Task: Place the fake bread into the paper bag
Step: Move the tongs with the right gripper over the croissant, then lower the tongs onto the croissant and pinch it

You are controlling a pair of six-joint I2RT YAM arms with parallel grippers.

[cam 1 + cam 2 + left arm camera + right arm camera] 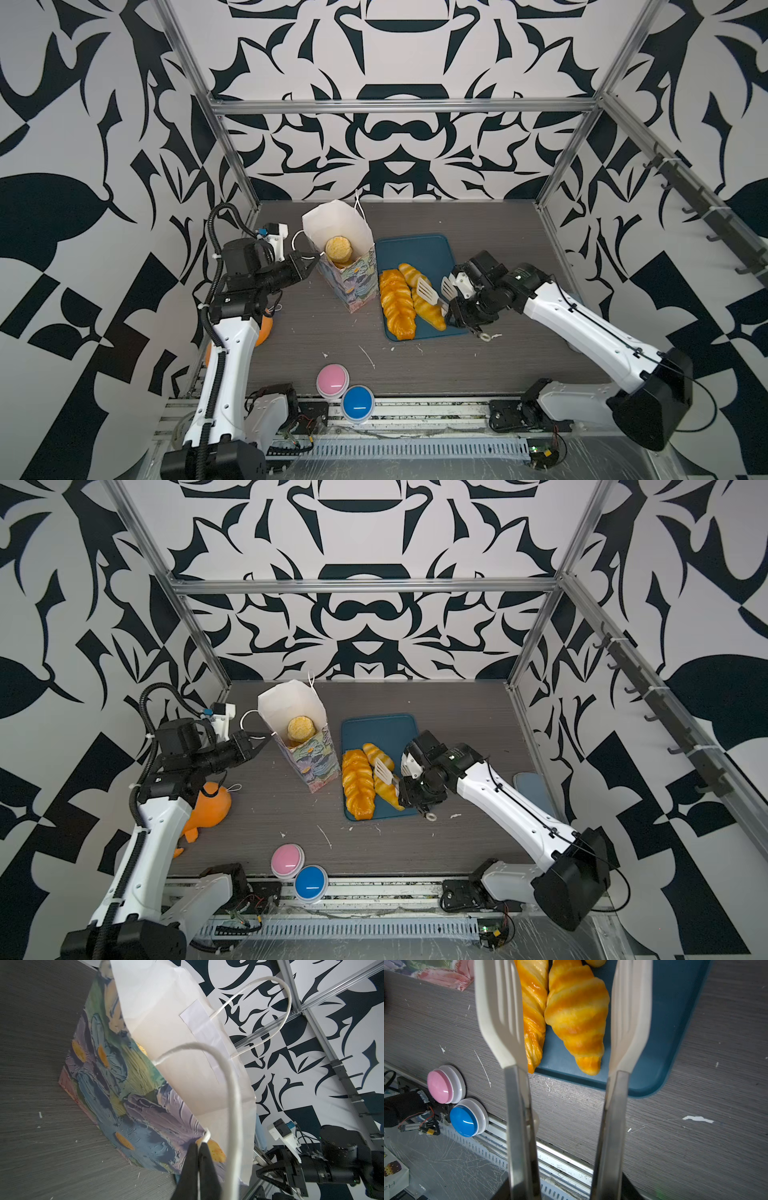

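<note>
1. Tongs (500, 1014) loom closest in the right wrist view, white slotted heads parted, a striped croissant (577, 1014) showing between them; my right pincer (453, 309) grasps their metal handles.
2. Beside it, a braided loaf (397, 303) and a second croissant (409, 274) lie on the blue tray (419, 253), centre frame in both top views.
3. Left of centre, my left pincer (312, 259) is clenched on the white cord handle of the paper bag (353, 286); a round pastry (338, 248) sits inside.

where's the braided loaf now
In both top views the braided loaf lies on the blue tray, left side, between the paper bag and a croissant.
</note>
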